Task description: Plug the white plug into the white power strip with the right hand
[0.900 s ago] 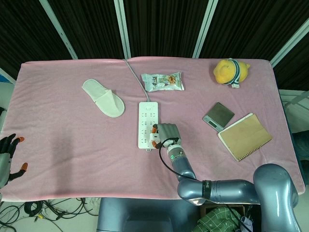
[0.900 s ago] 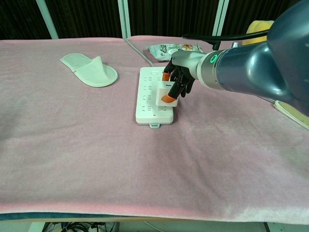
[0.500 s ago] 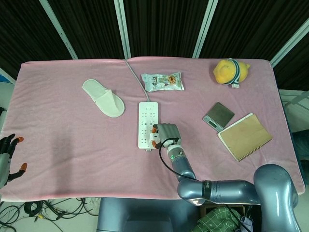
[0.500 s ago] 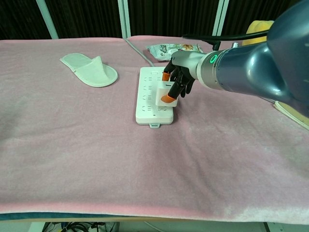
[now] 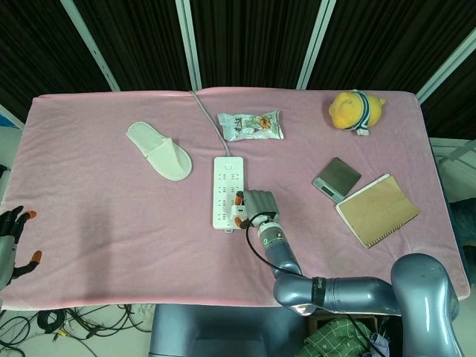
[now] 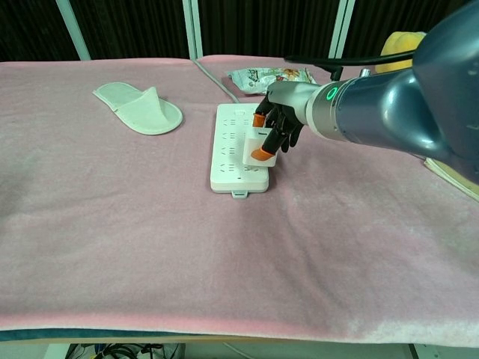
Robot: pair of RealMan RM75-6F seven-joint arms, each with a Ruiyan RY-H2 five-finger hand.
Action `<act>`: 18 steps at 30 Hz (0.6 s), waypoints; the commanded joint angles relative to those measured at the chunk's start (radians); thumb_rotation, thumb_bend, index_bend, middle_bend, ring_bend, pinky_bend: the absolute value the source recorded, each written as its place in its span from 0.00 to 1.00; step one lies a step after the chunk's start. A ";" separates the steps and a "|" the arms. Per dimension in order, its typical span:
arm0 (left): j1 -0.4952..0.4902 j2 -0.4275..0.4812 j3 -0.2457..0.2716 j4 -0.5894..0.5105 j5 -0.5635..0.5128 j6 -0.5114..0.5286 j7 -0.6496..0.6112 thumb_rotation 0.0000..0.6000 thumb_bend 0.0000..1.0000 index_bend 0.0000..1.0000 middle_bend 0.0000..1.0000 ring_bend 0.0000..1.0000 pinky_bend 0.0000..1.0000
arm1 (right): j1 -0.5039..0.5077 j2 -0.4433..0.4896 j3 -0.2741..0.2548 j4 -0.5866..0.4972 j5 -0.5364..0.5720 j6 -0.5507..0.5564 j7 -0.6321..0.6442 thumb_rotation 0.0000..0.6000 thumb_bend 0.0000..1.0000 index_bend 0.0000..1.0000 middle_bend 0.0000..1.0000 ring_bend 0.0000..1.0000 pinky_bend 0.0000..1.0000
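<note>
The white power strip (image 5: pixel 227 190) (image 6: pixel 237 146) lies lengthwise in the middle of the pink table, its grey cord running to the far edge. My right hand (image 5: pixel 256 206) (image 6: pixel 278 126) holds the white plug (image 6: pixel 259 146) (image 5: pixel 240 218) between orange-tipped fingers, right over the strip's near right corner. The plug touches or nearly touches the strip's face; I cannot tell whether its pins are in a socket. A black cable runs from the wrist back along my right arm. My left hand (image 5: pixel 10 242) hangs off the table's left edge, fingers apart and holding nothing.
A white slipper (image 5: pixel 159 150) (image 6: pixel 138 108) lies left of the strip. A snack packet (image 5: pixel 251 125) (image 6: pixel 272 76) sits beyond it. To the right are a yellow plush toy (image 5: pixel 355 109), a small dark scale (image 5: pixel 336 178) and a brown notebook (image 5: pixel 377 209).
My right hand with the plug is still over the strip's near end. Nothing moved.
</note>
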 commanded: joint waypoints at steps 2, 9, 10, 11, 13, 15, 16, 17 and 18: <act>-0.001 0.000 0.000 -0.001 -0.001 -0.001 0.002 1.00 0.33 0.13 0.03 0.00 0.00 | -0.001 0.000 0.000 0.000 0.000 -0.003 -0.003 1.00 0.32 0.69 0.58 0.57 0.36; -0.001 0.000 0.000 -0.002 -0.003 -0.001 0.003 1.00 0.33 0.13 0.03 0.00 0.00 | -0.003 -0.008 -0.002 0.011 -0.002 -0.012 -0.002 1.00 0.32 0.69 0.58 0.57 0.36; -0.001 0.000 0.000 -0.002 -0.003 -0.001 0.003 1.00 0.33 0.13 0.03 0.00 0.00 | -0.004 -0.009 -0.002 0.013 -0.002 -0.013 -0.003 1.00 0.32 0.69 0.58 0.57 0.36; -0.001 0.000 0.000 -0.002 -0.004 -0.002 0.003 1.00 0.33 0.13 0.03 0.00 0.00 | -0.004 -0.009 -0.002 0.013 -0.003 -0.014 -0.002 1.00 0.32 0.69 0.58 0.57 0.36; -0.002 0.000 0.000 -0.002 -0.005 -0.002 0.004 1.00 0.33 0.13 0.03 0.00 0.00 | -0.004 -0.011 -0.001 0.016 -0.004 -0.016 -0.003 1.00 0.32 0.69 0.58 0.57 0.36; -0.002 0.000 0.000 -0.002 -0.005 -0.003 0.005 1.00 0.33 0.13 0.03 0.00 0.00 | -0.003 -0.013 -0.001 0.018 -0.004 -0.019 -0.003 1.00 0.32 0.69 0.58 0.57 0.36; -0.002 0.000 0.000 -0.002 -0.005 -0.002 0.005 1.00 0.33 0.13 0.03 0.00 0.00 | -0.003 -0.015 -0.001 0.020 -0.004 -0.021 -0.002 1.00 0.32 0.69 0.58 0.57 0.36; -0.002 0.000 0.000 -0.003 -0.005 -0.002 0.005 1.00 0.33 0.13 0.03 0.00 0.00 | -0.003 -0.016 -0.002 0.021 -0.004 -0.022 -0.003 1.00 0.32 0.70 0.59 0.57 0.36; -0.002 0.000 0.000 -0.003 -0.005 -0.002 0.004 1.00 0.33 0.13 0.03 0.00 0.00 | -0.003 -0.017 -0.003 0.023 -0.004 -0.024 -0.003 1.00 0.32 0.70 0.59 0.57 0.36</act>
